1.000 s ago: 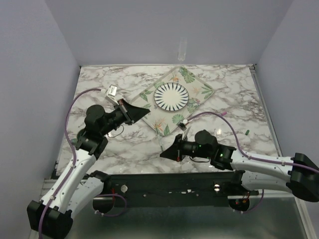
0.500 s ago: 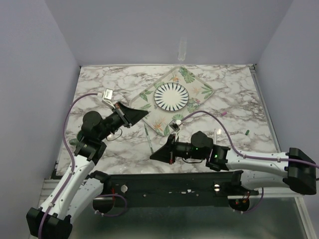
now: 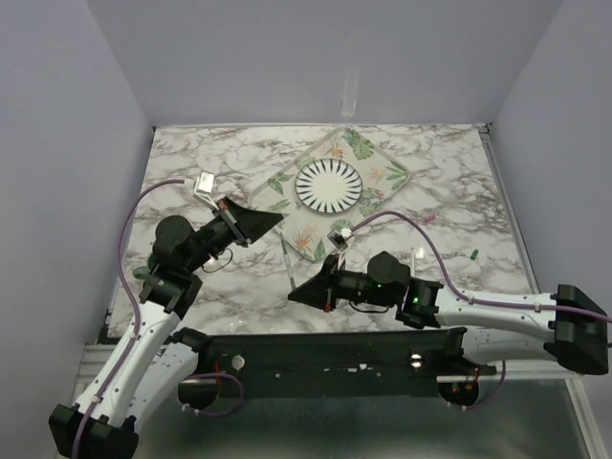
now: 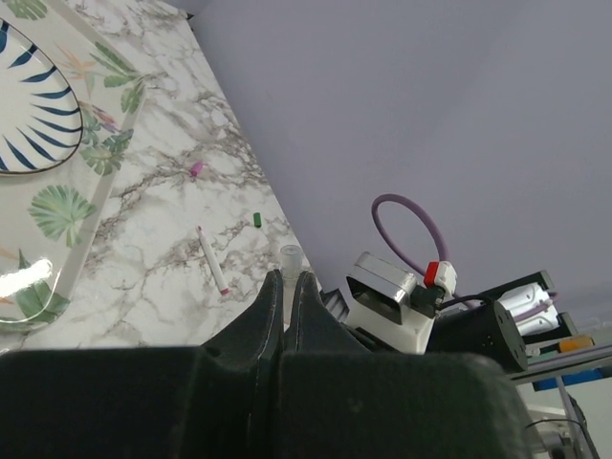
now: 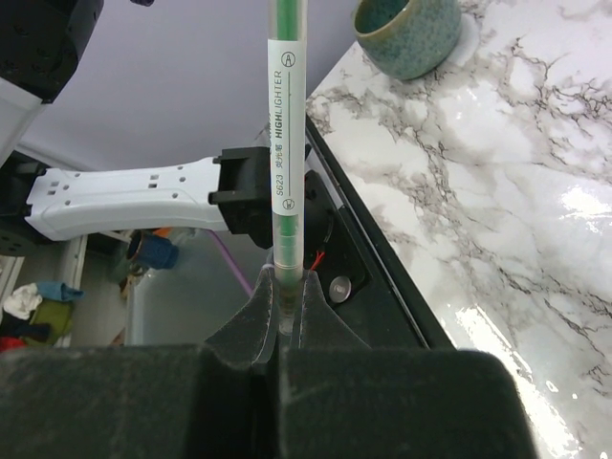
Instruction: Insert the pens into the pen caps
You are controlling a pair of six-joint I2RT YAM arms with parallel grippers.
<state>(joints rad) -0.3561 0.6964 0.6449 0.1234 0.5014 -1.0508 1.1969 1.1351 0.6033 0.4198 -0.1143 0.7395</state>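
Note:
My right gripper [image 5: 287, 282] is shut on a green highlighter pen [image 5: 285, 143], which sticks straight out past the fingertips. In the top view this pen [image 3: 287, 262] runs from the right gripper [image 3: 294, 295] up toward the left gripper [image 3: 279, 219], ending just short of it. The left gripper [image 4: 288, 277] is shut on a clear pen cap [image 4: 290, 258], whose end pokes out beyond the fingertips. A pink-tipped white pen [image 4: 212, 260] lies on the marble at the right, with a pink cap [image 4: 196, 169] and a green cap [image 4: 256, 219] near it.
A leaf-patterned tray [image 3: 382, 182] holding a blue-striped plate [image 3: 328, 185] sits at the back centre. In the right wrist view a teal cup [image 5: 406, 33] stands on the marble near the table's front edge. Pale lavender walls enclose the table.
The right gripper has shifted slightly left with the green pen, bringing it closer to the left gripper. The left gripper has barely moved. Little has moved in the last half second.

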